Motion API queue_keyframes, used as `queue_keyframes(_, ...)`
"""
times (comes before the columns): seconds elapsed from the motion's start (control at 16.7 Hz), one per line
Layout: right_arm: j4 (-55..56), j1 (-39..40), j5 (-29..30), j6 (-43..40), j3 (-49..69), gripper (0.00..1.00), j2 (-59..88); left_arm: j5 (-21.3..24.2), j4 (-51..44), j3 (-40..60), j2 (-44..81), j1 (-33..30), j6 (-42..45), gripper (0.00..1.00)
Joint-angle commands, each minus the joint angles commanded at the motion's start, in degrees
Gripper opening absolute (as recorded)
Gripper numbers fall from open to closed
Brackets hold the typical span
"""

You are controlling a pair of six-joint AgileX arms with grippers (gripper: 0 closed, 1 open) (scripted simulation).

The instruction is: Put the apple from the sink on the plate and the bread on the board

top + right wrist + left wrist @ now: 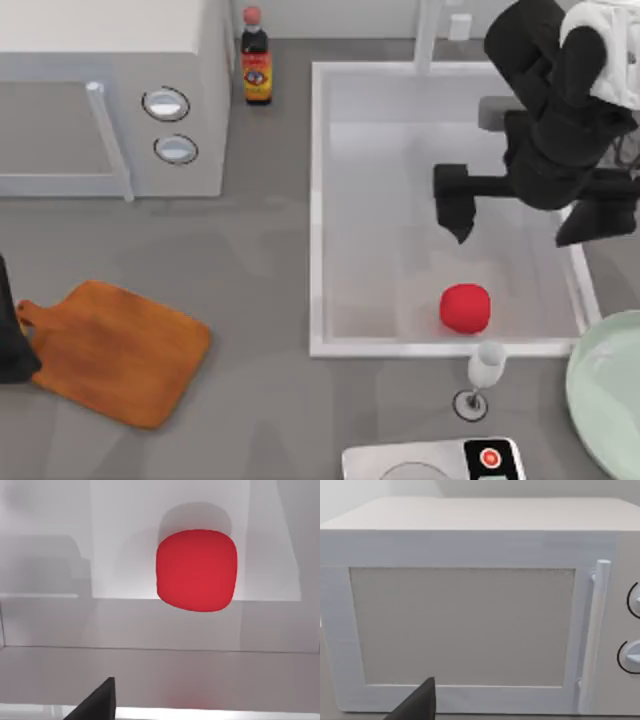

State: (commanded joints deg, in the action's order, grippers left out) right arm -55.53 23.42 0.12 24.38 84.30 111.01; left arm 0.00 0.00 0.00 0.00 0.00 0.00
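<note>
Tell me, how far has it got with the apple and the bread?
Nothing looks done yet. The apple lies in the sink, and the plate at the table's right edge and the board on the left are both bare. In hand: the right gripper hangs open over the sink, apart from the apple. The left arm is parked at the left edge. Both placements remain; I see no bread.

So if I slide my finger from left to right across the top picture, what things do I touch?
Board → microwave → sauce bottle → sink → apple, lying in the sink → wine glass → right gripper, hanging open over the sink → plate.
</note>
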Motion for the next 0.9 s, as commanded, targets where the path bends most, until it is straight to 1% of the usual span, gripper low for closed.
queue_keyframes(0.24,-4.71,1.99,0.01,2.07,7.06,1.0,9.33,0.0,0.0,0.0,0.0,0.0,0.0,1.0)
queue_keyframes(0.54,-5.26,2.22,0.01,2.31,7.86,1.0,10.36,0.0,0.0,0.0,0.0,0.0,0.0,1.0)
queue_keyframes(0.72,-4.25,1.92,0.0,2.25,7.27,1.0,10.84,0.0,0.0,0.0,0.0,0.0,0.0,1.0)
queue_keyframes(0.9,1.36,2.0,0.04,2.32,4.98,1.0,14.31,0.0,0.0,0.0,0.0,0.0,0.0,1.0)
